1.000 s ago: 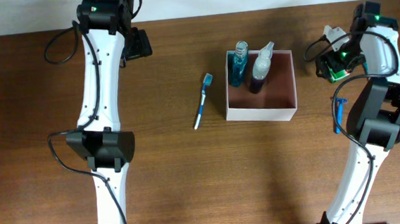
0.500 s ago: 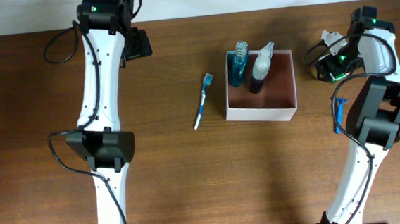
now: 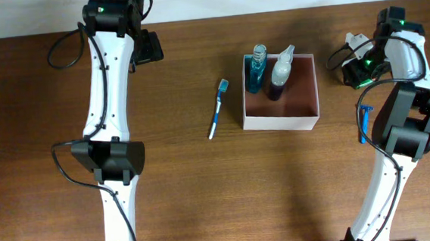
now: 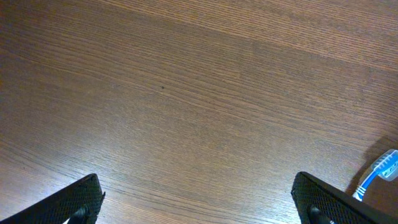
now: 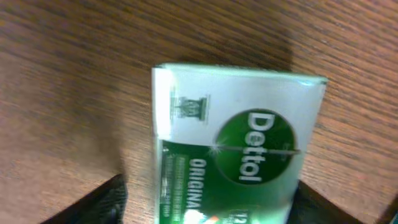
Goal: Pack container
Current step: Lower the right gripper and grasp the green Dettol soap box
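Green-and-white soap box (image 5: 236, 149) lies on the surface (image 5: 62, 56) between my right fingers (image 5: 249, 208), closing astride it, the container (image 3: 279, 121) off to my left, nearer these than my wide-open left fingers (image 4: 199, 199).

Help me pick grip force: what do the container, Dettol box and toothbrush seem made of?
Container: probably thin matte paperboard, going by its thin white walls and flat pink inside. Dettol box: printed carton, slight sheen, crisp folded edges. Toothbrush: likely smooth plastic, blue and white; too small to be sure.
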### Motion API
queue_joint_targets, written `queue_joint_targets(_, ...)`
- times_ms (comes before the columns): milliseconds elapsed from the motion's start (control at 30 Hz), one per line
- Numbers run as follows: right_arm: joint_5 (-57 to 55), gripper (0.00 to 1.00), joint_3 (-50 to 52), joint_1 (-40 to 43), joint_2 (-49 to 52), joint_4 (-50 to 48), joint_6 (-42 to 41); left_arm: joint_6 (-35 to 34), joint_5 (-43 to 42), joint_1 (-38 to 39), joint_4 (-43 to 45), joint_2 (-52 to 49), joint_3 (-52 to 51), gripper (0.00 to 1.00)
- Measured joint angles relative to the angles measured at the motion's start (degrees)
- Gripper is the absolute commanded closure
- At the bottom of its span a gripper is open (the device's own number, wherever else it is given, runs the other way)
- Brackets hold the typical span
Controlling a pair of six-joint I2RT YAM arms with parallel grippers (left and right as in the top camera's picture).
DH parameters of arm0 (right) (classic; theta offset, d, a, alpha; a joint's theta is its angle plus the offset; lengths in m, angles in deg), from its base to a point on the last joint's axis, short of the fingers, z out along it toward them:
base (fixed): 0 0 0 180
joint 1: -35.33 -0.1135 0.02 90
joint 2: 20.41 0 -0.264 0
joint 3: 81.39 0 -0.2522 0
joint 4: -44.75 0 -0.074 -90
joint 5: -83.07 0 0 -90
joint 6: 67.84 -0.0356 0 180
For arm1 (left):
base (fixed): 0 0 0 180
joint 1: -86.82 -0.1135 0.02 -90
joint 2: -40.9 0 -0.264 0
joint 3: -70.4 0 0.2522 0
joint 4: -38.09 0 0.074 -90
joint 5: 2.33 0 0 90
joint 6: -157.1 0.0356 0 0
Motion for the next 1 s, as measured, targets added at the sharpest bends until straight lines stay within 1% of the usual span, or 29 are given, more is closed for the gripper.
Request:
queue_joint_targets(433,-0.7,0.34,0.0,0.0,0.07,-1.07,-0.11,0.0,0.0,0.0,0.0,0.0,0.0,0.01)
queue_joint_targets(533,-0.68,0.37,0.11,0.0,0.07,-1.31,-0.63,0.02,0.0,0.0,0.0,0.0,0.0,0.01)
queue_joint_targets(900,-0.61,0.37,2.14,0.04,-0.33,-2.43,-1.49,0.02,0.0,0.0,-0.02,0.0,0.0,0.01)
queue_joint_targets(1000,-0.52,0.43,2.23,0.04,-0.37,-2.56,-1.49,0.02,0.0,0.0,-0.02,0.0,0.0,0.01)
